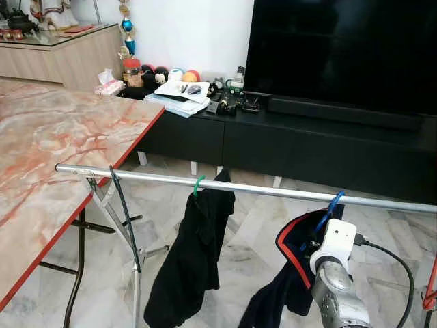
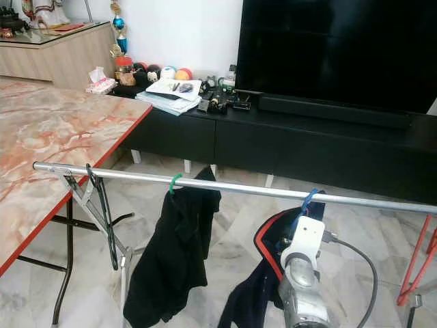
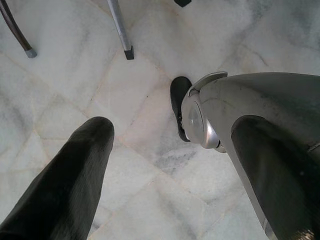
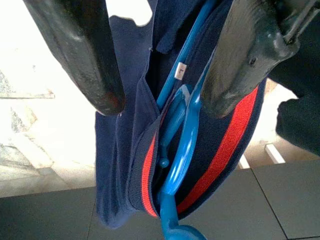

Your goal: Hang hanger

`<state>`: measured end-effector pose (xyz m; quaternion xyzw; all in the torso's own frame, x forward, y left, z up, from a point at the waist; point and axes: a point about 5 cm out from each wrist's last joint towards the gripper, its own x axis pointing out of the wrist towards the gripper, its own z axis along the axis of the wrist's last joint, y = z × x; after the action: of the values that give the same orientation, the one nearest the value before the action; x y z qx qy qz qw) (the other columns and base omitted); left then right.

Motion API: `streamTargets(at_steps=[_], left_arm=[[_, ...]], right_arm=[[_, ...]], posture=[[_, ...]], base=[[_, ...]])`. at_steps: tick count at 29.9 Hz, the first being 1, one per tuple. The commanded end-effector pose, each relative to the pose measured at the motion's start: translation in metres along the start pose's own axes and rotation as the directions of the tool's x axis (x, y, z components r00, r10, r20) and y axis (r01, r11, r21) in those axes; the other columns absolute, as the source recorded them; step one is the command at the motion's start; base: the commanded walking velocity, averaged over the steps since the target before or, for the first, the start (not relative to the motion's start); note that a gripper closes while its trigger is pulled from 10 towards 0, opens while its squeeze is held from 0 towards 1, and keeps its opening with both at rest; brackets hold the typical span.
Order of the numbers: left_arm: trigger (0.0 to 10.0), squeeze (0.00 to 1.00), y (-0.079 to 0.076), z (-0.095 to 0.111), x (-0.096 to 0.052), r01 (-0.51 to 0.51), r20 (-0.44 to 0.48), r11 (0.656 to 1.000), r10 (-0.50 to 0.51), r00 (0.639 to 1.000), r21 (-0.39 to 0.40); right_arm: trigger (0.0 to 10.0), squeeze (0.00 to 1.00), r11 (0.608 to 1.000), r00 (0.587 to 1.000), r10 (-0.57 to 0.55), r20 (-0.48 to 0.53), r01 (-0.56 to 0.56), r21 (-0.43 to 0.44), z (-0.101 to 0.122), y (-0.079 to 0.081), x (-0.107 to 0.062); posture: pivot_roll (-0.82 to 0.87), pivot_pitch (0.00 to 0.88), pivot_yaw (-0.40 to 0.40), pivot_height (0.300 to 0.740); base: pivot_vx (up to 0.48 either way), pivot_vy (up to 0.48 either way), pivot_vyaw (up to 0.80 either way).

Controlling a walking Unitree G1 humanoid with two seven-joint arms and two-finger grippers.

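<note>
Eye views: blue hanger [image 1: 332, 205] w/ navy garment [image 1: 290, 273] hooked on steel rail [image 1: 273, 190]; right gripper [image 4: 160, 107] just below hook; black garment [image 1: 191, 260] on green hanger [image 1: 198, 184]. R wrist: fingers [image 4: 80, 55] apart, straddling hanger neck, not gripping. L wrist: left gripper [image 3: 165, 170] open over marble floor [image 3: 65, 75].

Shiny metal rail [image 1: 273, 189], glossy blue plastic hanger [image 4: 182, 135], matt navy cloth garment [image 4: 125, 165], polished marble floor [image 3: 60, 75]

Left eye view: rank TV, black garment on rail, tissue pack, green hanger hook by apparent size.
Largest to smallest, as seen:
1. TV
2. black garment
3. tissue pack
4. green hanger hook
The tissue pack sits far back, so its real size against the hook is unsure.
</note>
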<state>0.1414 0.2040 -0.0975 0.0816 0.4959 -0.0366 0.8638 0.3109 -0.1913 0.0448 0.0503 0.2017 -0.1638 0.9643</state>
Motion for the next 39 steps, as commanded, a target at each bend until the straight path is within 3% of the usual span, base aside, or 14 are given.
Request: streamTargets(at_steps=[1,5,11,21,28,33,39], left_arm=[[10.0,0.0,-0.015,-0.002,0.001,0.066,-0.007,0.998,-0.066,0.998,0.007],[10.0,0.0,-0.014,-0.003,0.0,0.065,-0.009,0.998,-0.065,0.998,0.006],[10.0,0.0,-0.012,-0.005,0.0,0.06,-0.013,0.998,-0.06,0.998,0.004],[10.0,0.0,-0.014,-0.004,0.0,0.064,-0.013,0.998,-0.064,0.998,0.005],[10.0,0.0,-0.014,-0.006,0.0,0.064,-0.018,0.998,-0.064,0.998,0.007],[10.0,0.0,-0.012,-0.007,0.0,0.061,-0.022,0.998,-0.06,0.998,0.009],[10.0,0.0,-0.013,-0.005,0.0,0.063,-0.017,0.998,-0.063,0.998,0.011]], right_arm=[[10.0,0.0,1.0,0.992,0.03,-0.119,-0.029,0.008,-0.021,0.005,-0.002],[10.0,0.0,0.998,0.989,0.036,-0.146,-0.029,0.05,-0.024,0.007,-0.001],[10.0,0.0,0.994,0.997,0.067,-0.043,-0.063,0.094,-0.01,0.01,0.0],[10.0,0.0,0.996,0.995,0.016,-0.102,-0.007,0.089,-0.02,0.005,0.003],[10.0,0.0,0.965,0.982,0.079,-0.169,-0.033,0.261,-0.02,0.017,0.008],[10.0,0.0,0.965,0.983,0.098,-0.156,-0.056,0.257,-0.011,0.022,0.012],[10.0,0.0,0.966,0.991,0.06,-0.122,-0.027,0.256,0.0,0.018,0.017]], posture=[[0.18,0.0,-0.03,0.74],[0.19,0.001,-0.03,0.74],[0.18,0.003,-0.029,0.74],[0.18,0.0,-0.027,0.74],[0.19,0.0,-0.022,0.74],[0.19,0.0,-0.02,0.74],[0.19,0.0,-0.02,0.74]], base=[[0.0,0.0,0.0],[0.0,0.0,0.0],[0.0,0.0,0.0],[0.0,0.0,0.0],[0.0,0.0,0.0],[0.0,0.0,0.0],[0.0,0.0,0.0]])
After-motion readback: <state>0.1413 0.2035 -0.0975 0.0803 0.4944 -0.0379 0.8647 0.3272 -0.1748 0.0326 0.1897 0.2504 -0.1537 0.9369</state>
